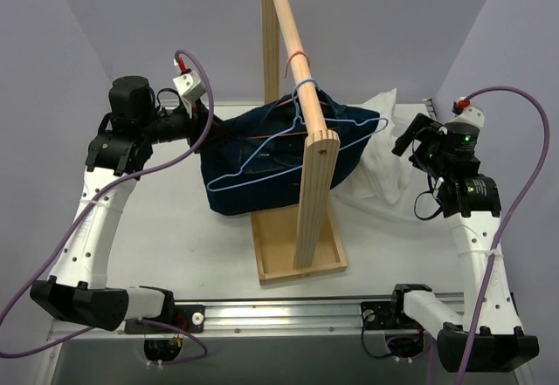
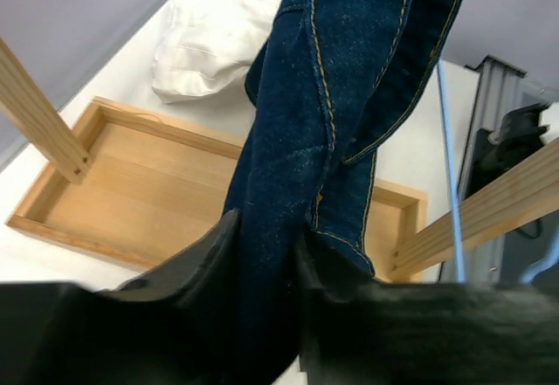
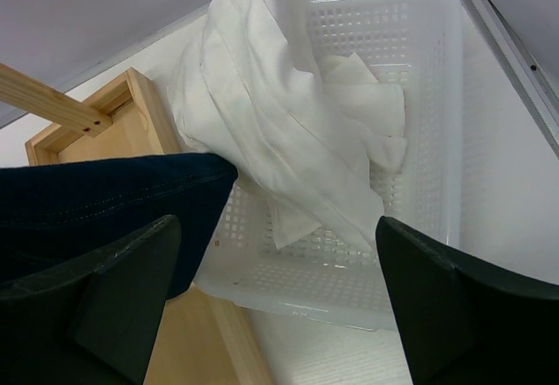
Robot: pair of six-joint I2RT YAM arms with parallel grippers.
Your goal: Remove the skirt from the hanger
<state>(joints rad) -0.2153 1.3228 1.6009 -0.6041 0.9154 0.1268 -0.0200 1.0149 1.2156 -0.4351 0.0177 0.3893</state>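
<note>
left gripper [image 2: 262, 237] clenches the skirt [image 1: 262, 162], which hangs on the hanger [image 2: 446, 149] on the rail [image 1: 288, 27]. right gripper [image 3: 275, 254] gapes wide above the basket [image 3: 437, 140], which holds white cloth [image 3: 262, 114].

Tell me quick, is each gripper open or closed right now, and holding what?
Left gripper: closed on the denim skirt.
Right gripper: open, holding nothing.
</note>
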